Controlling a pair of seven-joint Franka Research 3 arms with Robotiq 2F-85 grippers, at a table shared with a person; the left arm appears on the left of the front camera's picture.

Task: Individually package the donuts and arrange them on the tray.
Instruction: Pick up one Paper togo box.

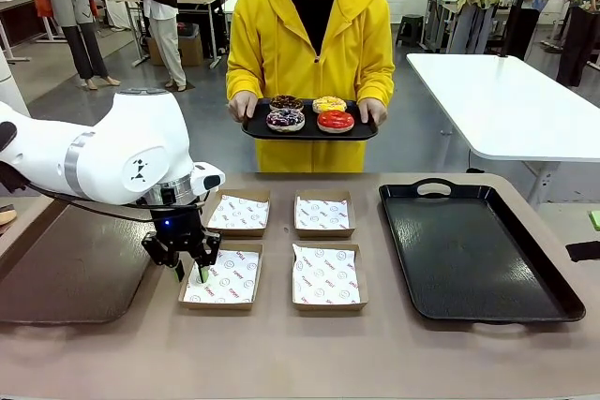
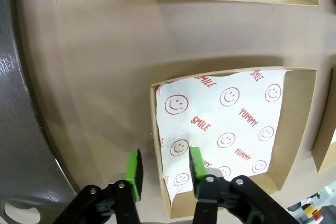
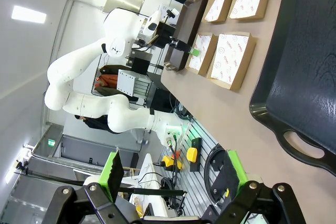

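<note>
The left arm (image 1: 103, 152) comes in from the left and bends over, its wrist turned straight down. The left gripper (image 1: 192, 274) points downward, its green pads (image 2: 196, 165) partway apart. The right gripper (image 3: 170, 174) holds nothing, jaws spread wide.

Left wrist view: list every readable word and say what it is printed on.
"SMILE": red print, repeated on the paper liner in the cardboard box.
"YUMMY": red print, repeated on the same liner.
Front view liners: red print too small to read.
</note>
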